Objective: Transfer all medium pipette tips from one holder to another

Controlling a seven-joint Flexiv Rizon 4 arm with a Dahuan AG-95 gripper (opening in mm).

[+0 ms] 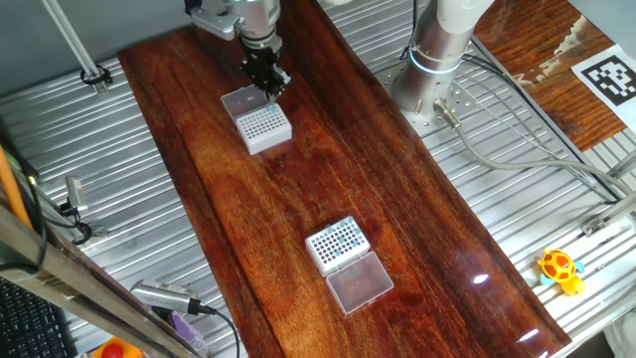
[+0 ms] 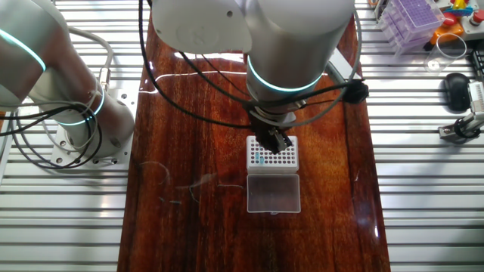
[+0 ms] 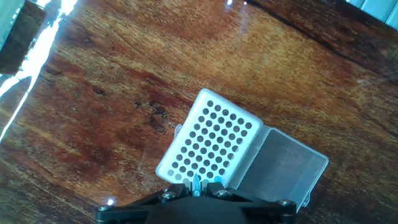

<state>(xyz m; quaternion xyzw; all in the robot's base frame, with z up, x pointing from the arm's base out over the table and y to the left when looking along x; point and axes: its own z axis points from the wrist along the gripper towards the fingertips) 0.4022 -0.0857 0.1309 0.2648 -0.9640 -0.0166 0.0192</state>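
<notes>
Tips (image 1: pixel 340 239) partly fill the near holder (image 1: pixel 337 245). Over the far holder (image 1: pixel 263 124), the gripper (image 1: pixel 272 91) pinches one tip (image 3: pixel 196 184) at that box's edge.

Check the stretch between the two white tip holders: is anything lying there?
Nothing: in one fixed view, only bare wooden tabletop separates the holder under the gripper from the holder with blue tips.

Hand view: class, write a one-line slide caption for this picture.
Gripper holds a teal pipette tip over the edge of a white holder whose clear lid lies open on the wooden table.
</notes>
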